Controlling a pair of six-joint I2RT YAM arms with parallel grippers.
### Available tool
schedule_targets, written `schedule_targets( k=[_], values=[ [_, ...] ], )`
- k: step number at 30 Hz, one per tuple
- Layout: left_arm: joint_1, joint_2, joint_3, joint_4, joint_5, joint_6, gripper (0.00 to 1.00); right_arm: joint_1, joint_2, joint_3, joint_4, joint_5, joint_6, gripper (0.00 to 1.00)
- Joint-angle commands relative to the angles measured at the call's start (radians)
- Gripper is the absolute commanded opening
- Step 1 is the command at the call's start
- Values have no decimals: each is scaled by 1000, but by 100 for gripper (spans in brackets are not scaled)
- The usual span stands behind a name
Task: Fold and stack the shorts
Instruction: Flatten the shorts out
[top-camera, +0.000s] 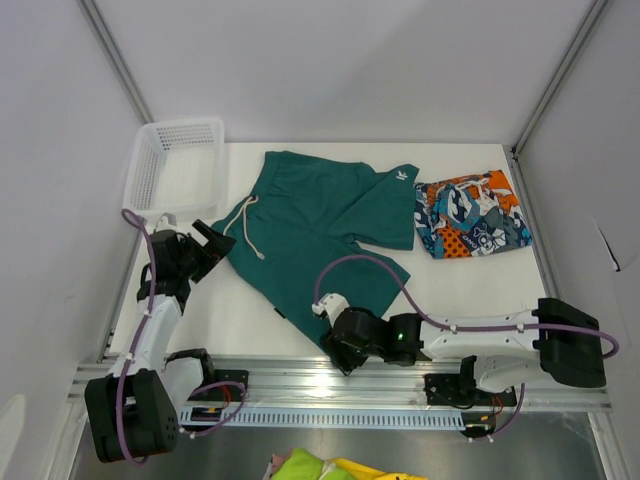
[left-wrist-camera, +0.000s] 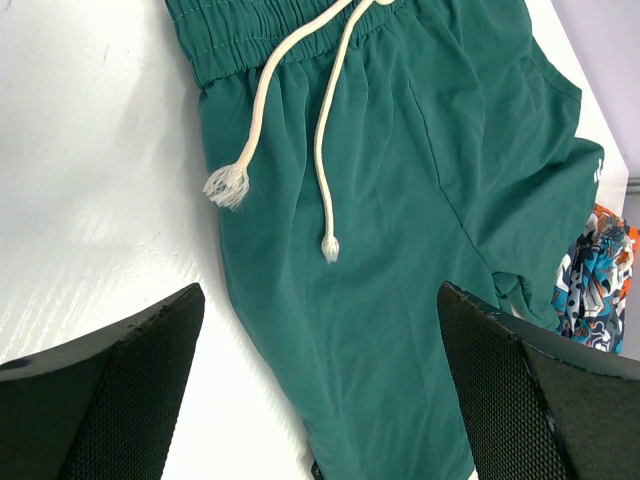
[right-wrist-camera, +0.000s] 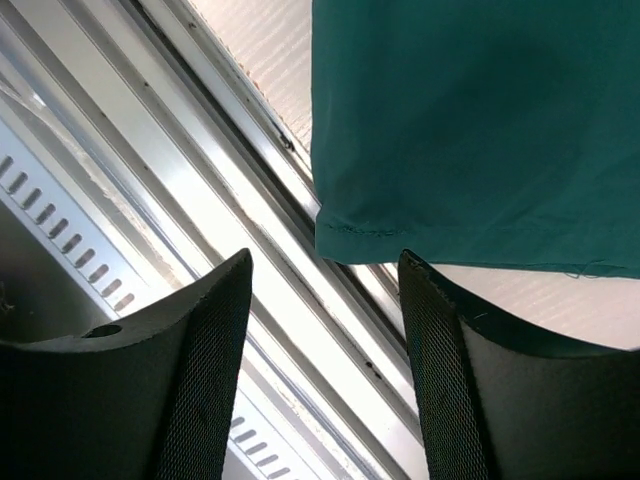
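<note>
White table (top-camera: 480, 290) bearing teal shorts (top-camera: 310, 225), walled by seemingly grey panels (top-camera: 350, 60).

— What's lying on the worktop (top-camera: 480, 290) right now?

— I see the dark teal-green shorts (top-camera: 320, 225) spread flat across the middle, one leg hem reaching the near edge. The patchwork shorts (top-camera: 470, 215) lie folded just beside them, far right. A white mesh basket (top-camera: 185, 124) sits at the far-left corner.

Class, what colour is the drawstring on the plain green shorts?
Cream-white; the drawstring shows best in the left wrist view.
</note>
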Motion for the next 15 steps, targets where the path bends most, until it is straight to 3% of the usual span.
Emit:
schedule_targets(
  k=[1, 7, 15],
  values=[
    [10, -2, -5, 22, -1, 24, 99, 44, 52, 26, -8, 80, -10, 63],
    [12, -2, -1, 21, -1, 27, 99, 78, 166, 74, -42, 195, -2, 72],
    [10, -2, -3, 19, -4, 30, 99, 92, 229, 100, -19, 267, 14, 73]
  ],
)
